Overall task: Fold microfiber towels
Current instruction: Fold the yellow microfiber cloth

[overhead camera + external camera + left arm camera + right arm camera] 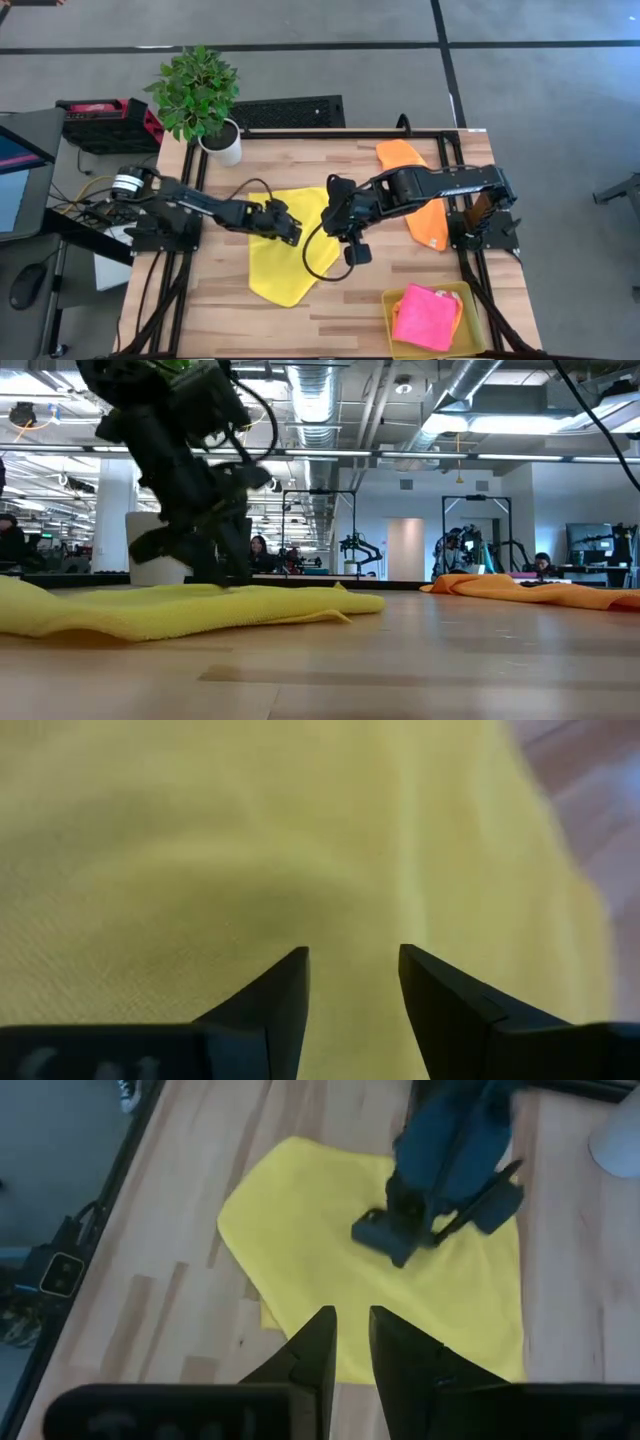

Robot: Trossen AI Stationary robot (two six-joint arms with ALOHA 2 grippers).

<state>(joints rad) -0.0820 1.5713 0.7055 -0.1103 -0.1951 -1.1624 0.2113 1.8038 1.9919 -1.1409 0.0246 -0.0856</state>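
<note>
The bench (340,310) carries a yellow towel (285,255) spread near its middle, an orange towel (420,200) lying at the far right, and a pink towel (425,318) folded in a yellow tray (392,335) at the near right corner. A potted plant (205,100) stands at the far left. The left hand (352,965) is low over the yellow towel, fingers spread, holding nothing. The right hand (352,1330) hovers above the same towel's right edge, fingers slightly apart and empty.
</note>
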